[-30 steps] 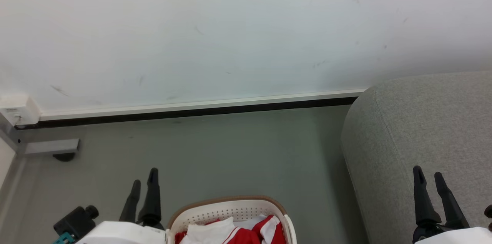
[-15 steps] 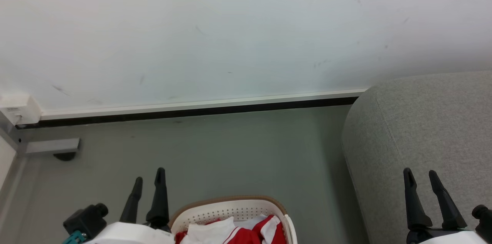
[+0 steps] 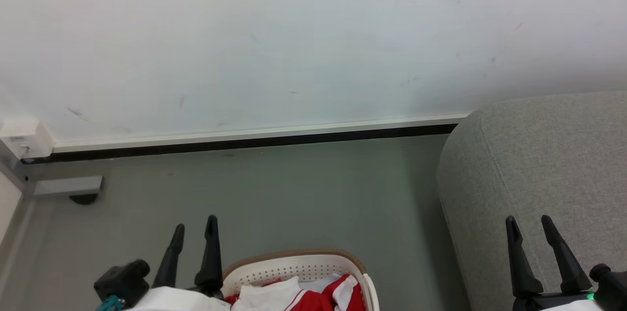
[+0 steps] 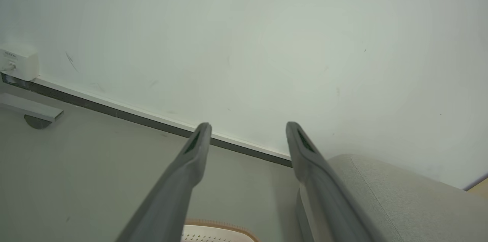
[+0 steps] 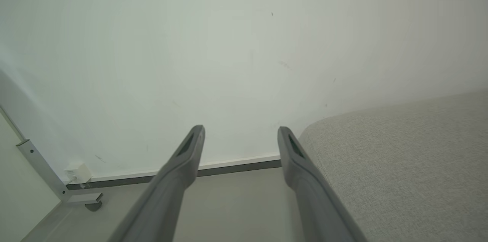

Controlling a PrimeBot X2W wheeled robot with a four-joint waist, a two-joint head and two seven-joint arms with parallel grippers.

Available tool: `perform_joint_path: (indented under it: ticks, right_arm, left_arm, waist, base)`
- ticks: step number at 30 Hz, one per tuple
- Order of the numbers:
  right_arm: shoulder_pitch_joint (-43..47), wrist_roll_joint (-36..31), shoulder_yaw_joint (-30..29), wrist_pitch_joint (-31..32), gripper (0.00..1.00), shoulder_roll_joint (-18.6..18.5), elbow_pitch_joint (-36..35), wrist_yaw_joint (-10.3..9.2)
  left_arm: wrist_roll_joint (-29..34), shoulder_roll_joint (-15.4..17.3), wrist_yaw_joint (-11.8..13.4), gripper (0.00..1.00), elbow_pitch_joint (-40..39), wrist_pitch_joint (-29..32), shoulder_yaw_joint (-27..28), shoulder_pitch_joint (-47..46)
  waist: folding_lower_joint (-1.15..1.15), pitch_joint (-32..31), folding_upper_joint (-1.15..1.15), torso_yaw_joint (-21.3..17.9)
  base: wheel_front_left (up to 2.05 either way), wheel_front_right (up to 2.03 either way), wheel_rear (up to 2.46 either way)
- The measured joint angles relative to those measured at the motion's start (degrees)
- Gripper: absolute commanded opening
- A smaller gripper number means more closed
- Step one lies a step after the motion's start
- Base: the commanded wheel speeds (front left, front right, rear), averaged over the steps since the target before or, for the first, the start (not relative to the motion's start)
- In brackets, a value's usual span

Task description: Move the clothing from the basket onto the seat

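My left claw [image 3: 196,223] stands at the lower left of the head view, fingers spread wide and pinching nothing, just left of the basket [image 3: 294,254]. My right claw [image 3: 528,219] sits at the lower right, spread just as wide and empty, in front of the grey seat [image 3: 539,154] that takes up the right side of the frame. The basket is cut off by the bottom edge at centre. The clothing [image 3: 343,287], red with white pieces, lies bunched inside it. The basket stands on the floor [image 3: 294,188], near the seat but apart from it.

I judge nothing is moved yet, and the step in hand is the first reach into the basket. My fingers point up the frame toward the wall [image 3: 294,32], not at the cloth, so I should tip the left claw down and come in over the brown rim. I should stay spread until the fingers sink into a thick fold, then close on a bunch, since a single edge could slip. I should lift straight up so no trailing cloth catches the rim and drags the basket, then carry right to the seat.
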Motion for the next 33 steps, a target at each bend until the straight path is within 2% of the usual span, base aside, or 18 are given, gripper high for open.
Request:
perform_joint_path:
  ticks: [33]
  right_arm:
    - [1.2,-11.1,0.1,-3.6,1.00,0.6,-1.4,0.00]
  left_arm:
    - [14.0,0.1,0.6,1.00,1.5,-3.7,-2.4,0.6]
  waist:
    - [0.00,0.1,0.00,0.5]
  base:
    - [0.00,0.00,0.00]
